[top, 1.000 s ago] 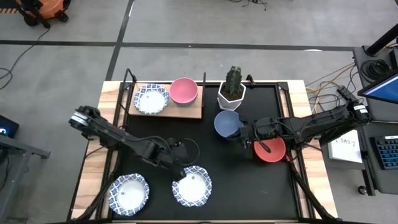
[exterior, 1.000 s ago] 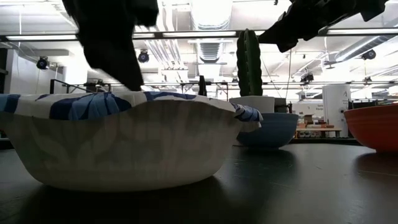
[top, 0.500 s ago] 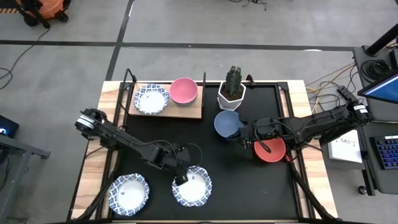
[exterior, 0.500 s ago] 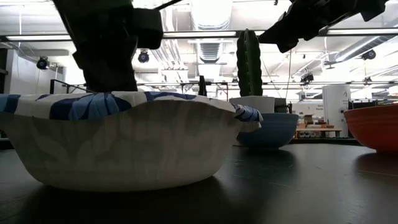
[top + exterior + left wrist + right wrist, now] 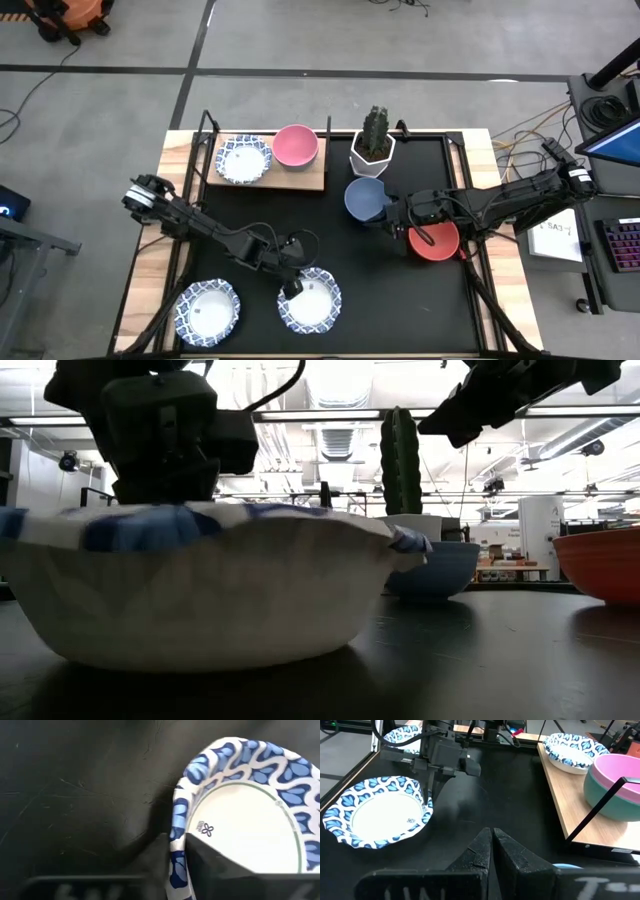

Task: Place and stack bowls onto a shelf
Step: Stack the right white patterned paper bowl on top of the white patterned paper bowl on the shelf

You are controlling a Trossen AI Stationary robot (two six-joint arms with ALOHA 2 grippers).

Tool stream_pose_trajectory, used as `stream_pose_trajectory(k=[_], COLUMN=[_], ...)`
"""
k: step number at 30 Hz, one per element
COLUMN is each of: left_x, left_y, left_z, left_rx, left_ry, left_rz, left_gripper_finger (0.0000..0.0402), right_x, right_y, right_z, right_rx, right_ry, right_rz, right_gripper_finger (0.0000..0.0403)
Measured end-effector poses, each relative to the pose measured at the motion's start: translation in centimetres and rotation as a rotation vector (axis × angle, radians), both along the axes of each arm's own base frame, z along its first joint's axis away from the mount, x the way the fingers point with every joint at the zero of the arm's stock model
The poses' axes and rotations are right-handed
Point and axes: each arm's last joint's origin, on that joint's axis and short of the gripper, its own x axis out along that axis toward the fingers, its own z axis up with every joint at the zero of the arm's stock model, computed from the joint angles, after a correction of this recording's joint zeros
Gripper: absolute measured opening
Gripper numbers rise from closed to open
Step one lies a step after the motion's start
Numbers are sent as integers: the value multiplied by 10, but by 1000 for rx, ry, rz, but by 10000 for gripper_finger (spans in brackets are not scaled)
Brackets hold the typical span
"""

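The left arm reaches in low from the table's left edge, its left gripper (image 5: 292, 287) down at the rim of a patterned bowl (image 5: 309, 298) near the front edge. One finger sits inside the rim and one outside, closed on it.

The bowl is upright, mouth up, with bare black table (image 5: 390, 290) to its right and a second patterned bowl (image 5: 207, 310) toward the front left corner.

The right arm stretches in from the right edge; its right gripper (image 5: 393, 215), fingers pressed together on nothing, hangs between the blue bowl (image 5: 365, 199) and the red bowl (image 5: 436, 240).

The shelf (image 5: 300, 176) at the back left corner holds a patterned bowl and a pink bowl (image 5: 295, 145) side by side.
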Motion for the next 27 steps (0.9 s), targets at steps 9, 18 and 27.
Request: stream_pose_trajectory(k=[9,18,27], left_x=[-11,-55,-142], left_y=[8,56,129], left_z=[34,109,184], left_rx=[43,146,390], left_ry=[-64,-175,-151], left_rz=[-115,-34,476], left_gripper_finger=[3,1,0], right_x=[0,0,1], right_y=[0,0,0], right_z=[0,0,-2], right_rx=[6,15,12], right_ry=[1,-1,8], right_rz=[-3,-7,-6], right_gripper_finger=[9,9,9])
